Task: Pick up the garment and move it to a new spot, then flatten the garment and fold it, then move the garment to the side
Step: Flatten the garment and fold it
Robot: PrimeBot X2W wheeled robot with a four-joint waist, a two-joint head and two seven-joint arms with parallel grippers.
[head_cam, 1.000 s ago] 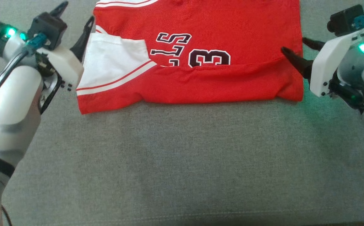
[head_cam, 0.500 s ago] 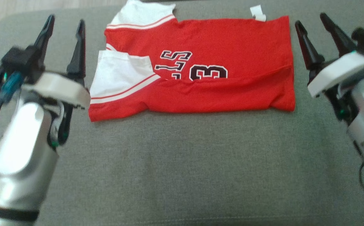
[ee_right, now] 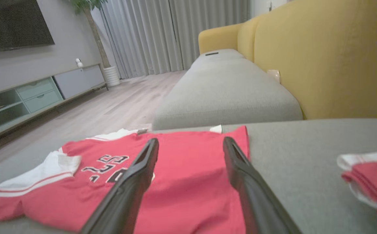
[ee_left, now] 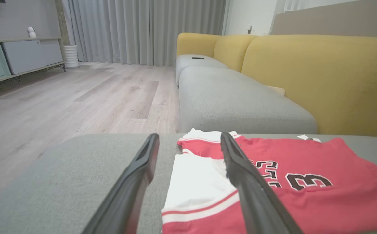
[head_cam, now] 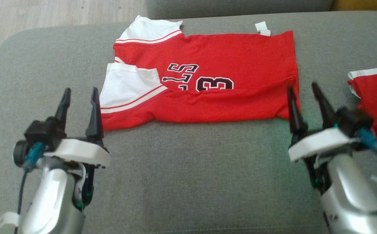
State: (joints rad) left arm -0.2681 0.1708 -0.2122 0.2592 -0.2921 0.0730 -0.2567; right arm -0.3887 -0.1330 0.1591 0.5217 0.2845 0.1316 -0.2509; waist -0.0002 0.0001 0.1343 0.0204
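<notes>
A red sports jersey [head_cam: 208, 61] lies spread across a grey sofa seat cushion [head_cam: 191, 178], in the far half of the cushion. It is folded into a rough rectangle, running from the robot's left to its right. The body is bright red. At the left end two short white sleeves [head_cam: 126, 81] show, one behind the other, each edged with thin red stripes. Dark lettering with a white outline [head_cam: 182, 70] sits on the middle of the cloth, and beside it part of a large number, where a "3" can be read. The near edge of the jersey is turned up over itself, so the fold covers the lower part of the letters and number. A small white label [head_cam: 262, 28] pokes out at the far edge near the right corner. The cloth is mostly smooth, with soft creases along the fold and at the near right corner.

The left gripper [head_cam: 80, 89] is by the near left corner of the jersey, just beside the white sleeve. Its two dark fingers stand wide apart and hold nothing. The right gripper [head_cam: 301, 86] is at the near right corner, one finger crossing in front of the red edge. Its fingers are also spread wide and empty.

A second folded red and white garment [head_cam: 375, 97] lies on the cushion further to the right, apart from the jersey.
</notes>
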